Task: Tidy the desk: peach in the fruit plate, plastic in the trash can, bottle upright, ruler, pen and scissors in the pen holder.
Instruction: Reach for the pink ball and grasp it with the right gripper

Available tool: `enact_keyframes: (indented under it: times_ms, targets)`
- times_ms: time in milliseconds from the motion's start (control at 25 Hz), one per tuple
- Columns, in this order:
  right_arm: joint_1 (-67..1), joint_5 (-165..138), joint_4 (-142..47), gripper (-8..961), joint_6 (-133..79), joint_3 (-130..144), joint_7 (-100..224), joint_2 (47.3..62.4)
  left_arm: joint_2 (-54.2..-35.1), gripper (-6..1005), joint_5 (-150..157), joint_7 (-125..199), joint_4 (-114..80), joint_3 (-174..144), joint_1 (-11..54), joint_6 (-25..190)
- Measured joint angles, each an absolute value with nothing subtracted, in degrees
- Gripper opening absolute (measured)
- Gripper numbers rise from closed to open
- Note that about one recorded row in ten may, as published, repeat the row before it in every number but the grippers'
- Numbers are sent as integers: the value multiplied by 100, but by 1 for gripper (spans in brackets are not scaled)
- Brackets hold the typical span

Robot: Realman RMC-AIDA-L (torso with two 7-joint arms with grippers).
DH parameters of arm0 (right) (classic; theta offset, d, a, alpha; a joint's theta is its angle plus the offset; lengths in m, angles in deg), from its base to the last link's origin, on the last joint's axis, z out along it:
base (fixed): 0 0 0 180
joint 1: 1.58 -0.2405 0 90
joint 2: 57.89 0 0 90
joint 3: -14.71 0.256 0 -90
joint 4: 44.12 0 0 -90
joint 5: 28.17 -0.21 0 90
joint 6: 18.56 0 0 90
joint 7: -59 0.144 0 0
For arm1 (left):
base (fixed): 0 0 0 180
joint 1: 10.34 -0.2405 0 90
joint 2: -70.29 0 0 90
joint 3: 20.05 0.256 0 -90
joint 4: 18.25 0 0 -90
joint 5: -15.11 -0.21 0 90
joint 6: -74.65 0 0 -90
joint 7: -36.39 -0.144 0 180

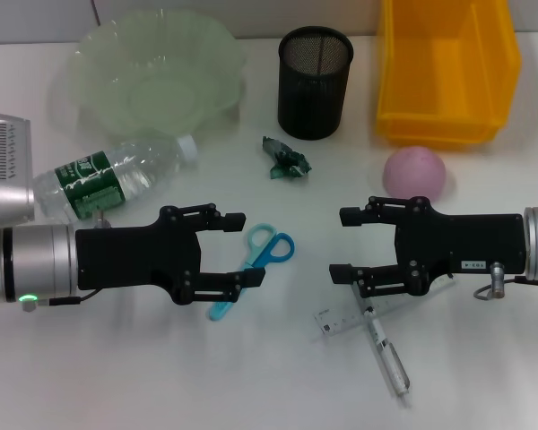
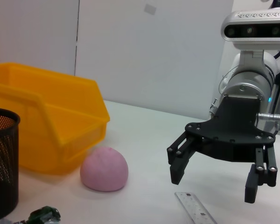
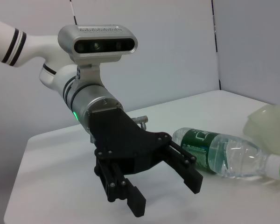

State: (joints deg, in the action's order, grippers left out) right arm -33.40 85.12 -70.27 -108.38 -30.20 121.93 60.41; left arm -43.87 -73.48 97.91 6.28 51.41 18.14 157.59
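The pink peach (image 1: 415,172) (image 2: 104,169) sits in front of the yellow trash can (image 1: 448,76) (image 2: 46,116). A crumpled green plastic (image 1: 285,159) (image 2: 42,215) lies near the black mesh pen holder (image 1: 314,81) (image 2: 2,168). The bottle (image 1: 117,175) (image 3: 224,154) lies on its side below the green fruit plate (image 1: 152,72) (image 3: 270,123). My left gripper (image 1: 244,248) (image 3: 165,196) is open over the blue scissors (image 1: 273,249). My right gripper (image 1: 343,244) (image 2: 213,183) is open, its near finger above the clear ruler (image 1: 377,309) (image 2: 196,210). The pen (image 1: 386,349) crosses the ruler.
The white desk (image 1: 161,376) carries everything. A silver device (image 1: 4,166) sits at the far left edge beside the bottle. Both arms reach in from the sides, fingertips facing each other across the middle.
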Motion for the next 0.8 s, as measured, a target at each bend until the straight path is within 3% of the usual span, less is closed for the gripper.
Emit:
enact_keyframes:
  times_ms: [800]
  targets:
    - [-3402,8509,-7109,819,-10965,-3011,12418,6002,-4387,793,-7348,9789,678,5141,1823,15763]
